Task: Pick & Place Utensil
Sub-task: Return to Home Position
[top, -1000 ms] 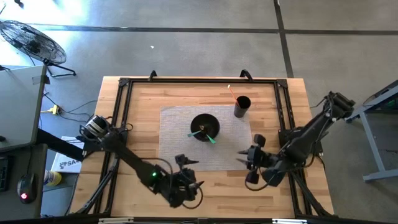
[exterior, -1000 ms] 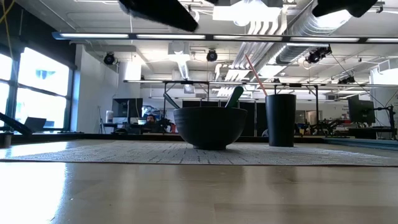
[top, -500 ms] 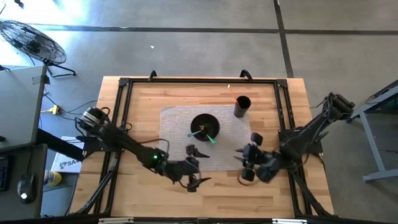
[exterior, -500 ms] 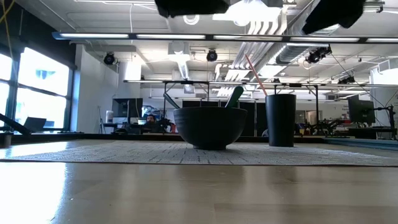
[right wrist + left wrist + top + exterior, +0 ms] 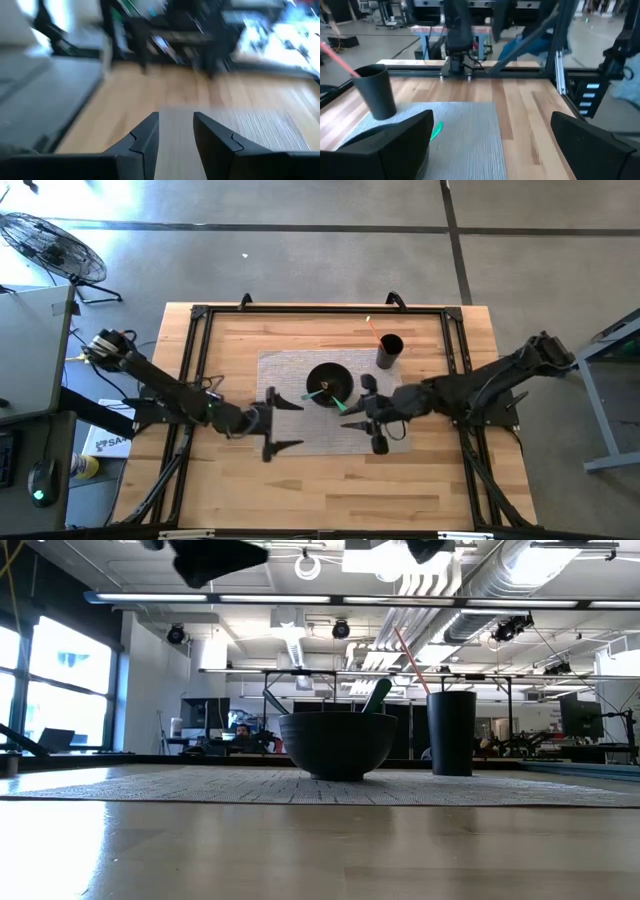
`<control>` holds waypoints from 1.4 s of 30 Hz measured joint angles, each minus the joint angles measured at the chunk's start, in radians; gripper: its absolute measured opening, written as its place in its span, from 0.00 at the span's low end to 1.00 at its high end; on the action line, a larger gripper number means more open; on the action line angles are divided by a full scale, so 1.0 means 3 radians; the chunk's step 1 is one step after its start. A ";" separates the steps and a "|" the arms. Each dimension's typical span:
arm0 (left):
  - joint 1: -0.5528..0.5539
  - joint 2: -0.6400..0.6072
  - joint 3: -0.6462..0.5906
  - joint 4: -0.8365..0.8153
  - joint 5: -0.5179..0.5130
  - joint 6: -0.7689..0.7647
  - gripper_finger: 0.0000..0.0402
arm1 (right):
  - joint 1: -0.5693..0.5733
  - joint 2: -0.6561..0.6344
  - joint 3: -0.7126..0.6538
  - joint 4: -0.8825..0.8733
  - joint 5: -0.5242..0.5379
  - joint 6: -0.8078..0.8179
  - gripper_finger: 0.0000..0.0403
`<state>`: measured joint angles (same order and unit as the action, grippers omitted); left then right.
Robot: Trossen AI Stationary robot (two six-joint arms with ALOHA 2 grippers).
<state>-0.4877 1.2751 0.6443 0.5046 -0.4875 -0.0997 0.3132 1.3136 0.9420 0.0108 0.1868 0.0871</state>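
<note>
A black bowl (image 5: 329,384) stands on a grey woven mat (image 5: 285,370). A green utensil (image 5: 337,400) lies in the bowl, and its end leans out over the rim (image 5: 377,695). A black cup (image 5: 389,351) at the mat's far right corner holds an orange-red stick (image 5: 410,660). My left gripper (image 5: 287,423) hovers open over the mat's near left part, left of the bowl, pointing right; its wrist view shows the cup (image 5: 377,92). My right gripper (image 5: 362,416) hovers just near-right of the bowl, its fingers (image 5: 145,137) a narrow gap apart, part shut.
The mat lies mid-table on the wooden top (image 5: 230,340), which is framed by black rails (image 5: 200,315). Bare wood runs along the near edge (image 5: 330,490). Both arms stand high, showing only at the top edge of the low view (image 5: 215,555).
My left gripper has risen from the near edge toward the far edge and slightly left, now over the mat's near left part. My right gripper has swung left and toward the far edge, from beside the mat to over it, close to the bowl. Bowl, cup and utensils have kept still.
</note>
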 joint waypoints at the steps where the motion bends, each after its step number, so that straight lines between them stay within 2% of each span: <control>1: 0.0001 -0.0113 -0.0081 -0.0008 -0.0010 -0.0020 0.99 | -0.0070 -0.0002 -0.0091 0.0294 -0.0201 -0.0100 0.28; 4: -0.0019 -0.0458 -0.0271 0.0000 -0.0160 0.0000 0.99 | -0.0262 -0.0001 -0.0476 0.1150 -0.0817 -0.0220 0.28; 6: -0.0012 -0.0689 -0.0410 -0.0033 -0.0265 0.0004 0.99 | -0.0362 -0.0003 -0.0771 0.1565 -0.1056 -0.0164 0.28; 10: 0.0015 -0.1042 -0.0629 -0.0212 -0.0402 -0.0006 0.99 | -0.0504 -0.0243 -0.1284 0.1986 -0.1267 -0.0006 0.28; 14: 0.0039 -0.1344 -0.0736 -0.0390 -0.0531 -0.0023 0.99 | -0.0662 -0.0812 -0.1690 0.2024 -0.1273 0.0002 0.28; 16: 0.0166 -0.1446 -0.0764 -0.0345 -0.0399 -0.0053 0.99 | -0.0794 -0.1132 -0.1902 0.1971 -0.1380 0.0015 0.28; 20: 0.0713 -0.1529 -0.0797 -0.0327 0.0287 -0.0093 0.99 | -0.1240 -0.1655 -0.2191 0.1912 -0.1697 0.0089 0.28; 23: 0.1099 -0.1512 -0.0806 -0.0367 0.0489 -0.0098 0.99 | -0.1527 -0.1919 -0.2379 0.1877 -0.1785 0.0069 0.28; 26: 0.1341 -0.1516 -0.0804 -0.0481 0.0544 -0.0095 0.99 | -0.1636 -0.2149 -0.2507 0.1915 -0.1787 0.0063 0.28; 30: 0.1459 -0.1568 -0.0803 -0.0611 0.0571 0.0000 0.99 | -0.1632 -0.2434 -0.2715 0.1893 -0.1765 0.0003 0.28; 32: 0.1503 -0.1613 -0.0801 -0.0724 0.0504 0.0112 0.99 | -0.1616 -0.2556 -0.2819 0.1917 -0.1593 -0.0038 0.28; 37: 0.1540 -0.1698 -0.0803 -0.0972 0.0088 0.0373 0.99 | -0.1495 -0.2823 -0.3068 0.1944 -0.0744 -0.0125 0.28; 42: 0.1540 -0.1698 -0.0803 -0.0761 -0.0210 0.0617 0.99 | -0.1402 -0.3031 -0.3101 0.1746 -0.0643 -0.0117 0.28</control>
<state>-0.0257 0.7658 0.4034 0.2763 -0.5504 0.0853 -0.1073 0.4044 0.0116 0.5347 -0.0061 0.0520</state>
